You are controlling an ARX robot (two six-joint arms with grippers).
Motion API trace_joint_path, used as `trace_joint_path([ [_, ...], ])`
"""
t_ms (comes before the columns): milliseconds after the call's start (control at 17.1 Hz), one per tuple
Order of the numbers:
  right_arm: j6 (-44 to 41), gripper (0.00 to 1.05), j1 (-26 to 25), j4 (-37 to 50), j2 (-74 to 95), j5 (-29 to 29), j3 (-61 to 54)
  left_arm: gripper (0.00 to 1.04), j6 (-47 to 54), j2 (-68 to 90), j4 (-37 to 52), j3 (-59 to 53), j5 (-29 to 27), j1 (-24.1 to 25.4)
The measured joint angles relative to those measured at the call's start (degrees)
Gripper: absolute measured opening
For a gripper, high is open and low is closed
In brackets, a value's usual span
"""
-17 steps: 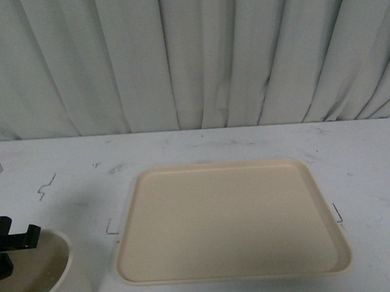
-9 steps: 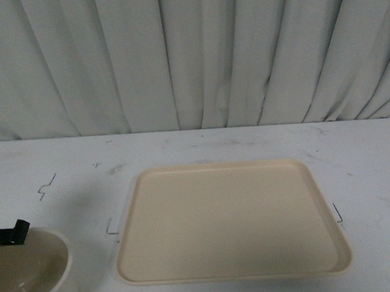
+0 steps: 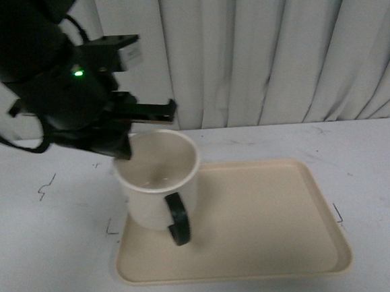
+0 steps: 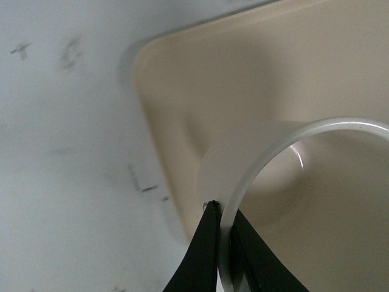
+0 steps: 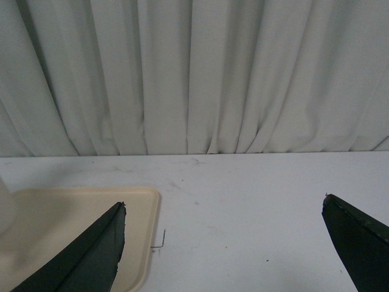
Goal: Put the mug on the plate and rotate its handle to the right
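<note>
The white mug is upright over the left part of the beige plate. I cannot tell if its base touches the plate. Its black handle points toward the camera. My left gripper is shut on the mug's far-left rim. In the left wrist view the black fingers pinch the thin rim of the mug, one inside and one outside, above the plate. My right gripper is open and empty over bare table, right of the plate's corner.
A white table carries the plate, with small pen marks on its left side. A grey-white curtain hangs close behind the table. My left arm's black body fills the upper left of the front view.
The mug has gone from the table's front-left corner up and to the right, over the plate's left side. My left arm now looms in the upper left.
</note>
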Motion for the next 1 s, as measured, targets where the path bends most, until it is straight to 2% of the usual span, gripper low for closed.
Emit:
trace_joint_path([
  [176, 0.00, 0.98, 0.00, 0.00, 0.00, 0.00, 0.00, 0.03, -1.79, 7.76, -1.97, 7.89, 0.59, -5.14],
  [293, 0.02, 0.98, 0.00, 0.00, 0.00, 0.00, 0.00, 0.03, -3.08, 11.10, -2.84, 9.92, 0.37, -6.62],
  [586, 0.00, 0.98, 0.00, 0.00, 0.00, 0.00, 0.00, 0.03, -5.11, 15.02, -4.20, 13.60, -1.53, -7.74],
  [820, 0.00, 0.98, 0.00, 0.00, 0.00, 0.00, 0.00, 0.03, -5.81, 15.61, -4.52, 13.92, -0.46, -9.07],
  [879, 0.00, 0.98, 0.00, 0.00, 0.00, 0.00, 0.00, 0.08, -6.01, 15.61, -4.72, 13.90, 0.02, -9.31],
  [996, 0.00, 0.98, 0.00, 0.00, 0.00, 0.00, 0.00, 0.28, -6.51, 15.61, -4.83, 13.68, 0.02, -9.38],
])
